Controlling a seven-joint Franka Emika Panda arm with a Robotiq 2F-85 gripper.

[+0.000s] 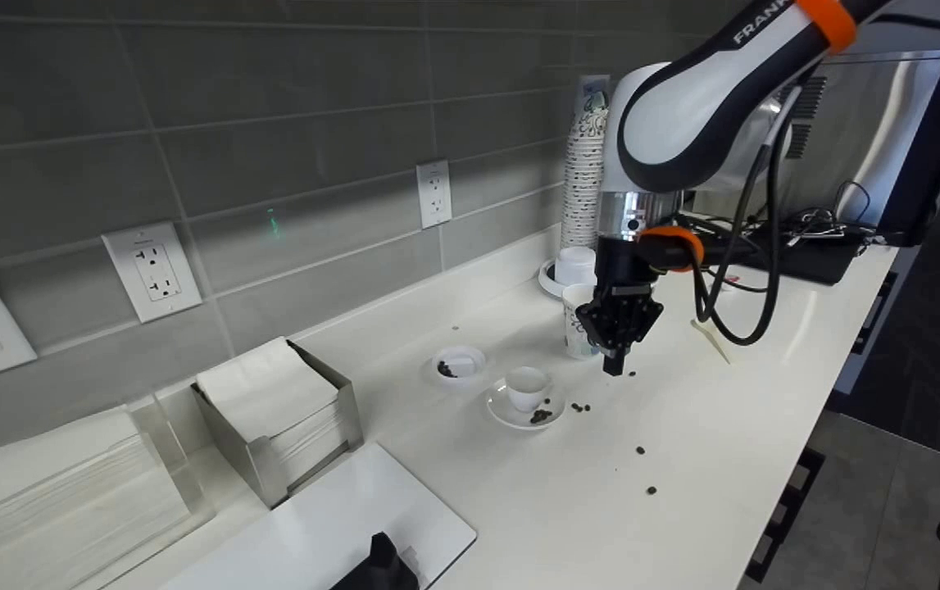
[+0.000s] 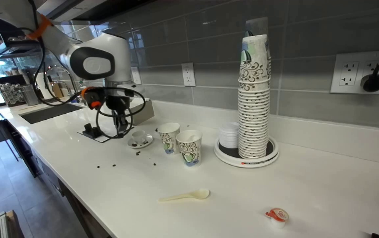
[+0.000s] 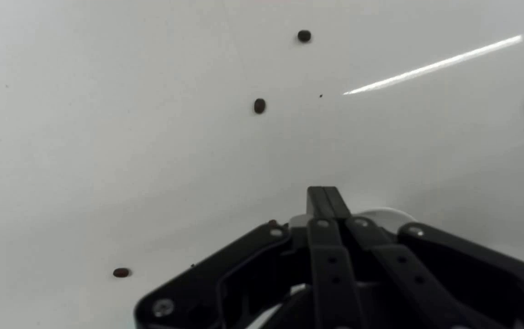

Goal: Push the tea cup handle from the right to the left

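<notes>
The white tea cup (image 1: 527, 388) stands upright on its white saucer (image 1: 507, 416), with dark beans on the saucer. The cup (image 2: 139, 136) and saucer (image 2: 148, 139) also show in the other outside picture. I cannot make out the handle clearly in any view. My gripper (image 1: 615, 365) points down above the counter, apart from the cup. It also shows in an exterior view (image 2: 120, 135). In the wrist view the two fingertips (image 3: 322, 191) are pressed together with nothing between them. The saucer's rim (image 3: 387, 212) peeks out behind the fingers there; the gripper hides most of it.
Patterned paper cups (image 2: 189, 148) (image 2: 169, 137) stand near the saucer. A small white dish (image 1: 460, 361) with beans lies by the wall side. A napkin holder (image 1: 273, 418) and a white board (image 1: 388, 492) are nearby. Loose beans (image 3: 259, 106) and a spoon (image 2: 186, 195) lie on the counter.
</notes>
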